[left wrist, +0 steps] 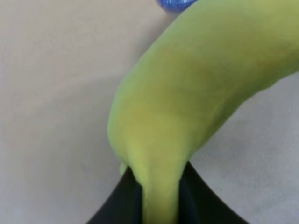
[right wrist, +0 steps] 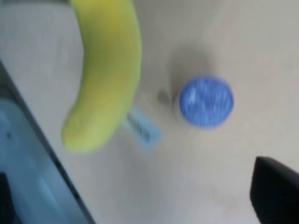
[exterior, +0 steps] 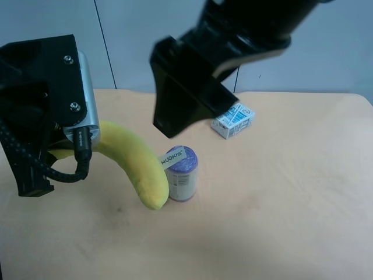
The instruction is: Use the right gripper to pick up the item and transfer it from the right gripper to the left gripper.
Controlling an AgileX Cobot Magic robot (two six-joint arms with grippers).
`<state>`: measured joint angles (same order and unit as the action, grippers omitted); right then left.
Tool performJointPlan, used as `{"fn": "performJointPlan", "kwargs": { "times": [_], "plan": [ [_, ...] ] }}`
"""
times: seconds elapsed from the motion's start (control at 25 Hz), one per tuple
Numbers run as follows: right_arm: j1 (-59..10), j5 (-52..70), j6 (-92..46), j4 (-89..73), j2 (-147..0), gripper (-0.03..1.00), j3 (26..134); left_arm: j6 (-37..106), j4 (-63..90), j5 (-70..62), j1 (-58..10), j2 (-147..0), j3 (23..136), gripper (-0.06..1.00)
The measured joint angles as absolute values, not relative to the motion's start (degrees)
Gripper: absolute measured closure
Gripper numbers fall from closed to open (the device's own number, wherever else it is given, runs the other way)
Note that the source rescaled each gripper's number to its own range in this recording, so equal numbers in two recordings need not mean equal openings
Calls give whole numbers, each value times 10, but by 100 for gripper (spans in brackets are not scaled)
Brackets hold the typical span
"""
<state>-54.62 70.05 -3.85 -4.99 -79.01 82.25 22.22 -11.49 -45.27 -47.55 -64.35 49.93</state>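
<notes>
A yellow banana [exterior: 137, 160] hangs over the table, held by its stem end in my left gripper [left wrist: 161, 186], whose black fingers are shut on it. In the exterior high view this gripper [exterior: 61, 153] is mostly hidden behind its wrist housing at the left. The banana's free end points down beside a small can. My right gripper [exterior: 192, 99] hovers above and to the right of the banana, open and empty. In the right wrist view the banana [right wrist: 105, 74] lies below the gripper [right wrist: 154, 186], with one black finger [right wrist: 275, 191] at the edge.
A small can with a blue lid [exterior: 183, 175] stands by the banana's tip, with a white tag [exterior: 173, 157] next to it; it also shows in the right wrist view [right wrist: 206, 101]. A white and blue carton [exterior: 233, 121] lies further back on the beige table [exterior: 280, 210].
</notes>
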Motion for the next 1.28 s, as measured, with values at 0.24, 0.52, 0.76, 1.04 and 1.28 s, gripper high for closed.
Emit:
{"fn": "performJointPlan", "kwargs": {
  "times": [0.24,0.52,0.76,1.04,1.28],
  "plan": [
    [-546,701,-38,-26,-682,-3,707,222,-115,-453,-476,-644,499,94],
    [-546,701,-38,-16,-529,-3,578,222,-114,-453,-476,-644,499,94],
    [-547,702,-38,-7,-352,-3,432,222,-114,-453,-476,-644,499,94],
    [-547,640,-38,-7,-157,-3,314,222,-114,-453,-476,-644,499,94],
    [-547,626,-38,-7,-61,-3,294,222,-114,-453,-476,-644,499,94]
  ]
}}
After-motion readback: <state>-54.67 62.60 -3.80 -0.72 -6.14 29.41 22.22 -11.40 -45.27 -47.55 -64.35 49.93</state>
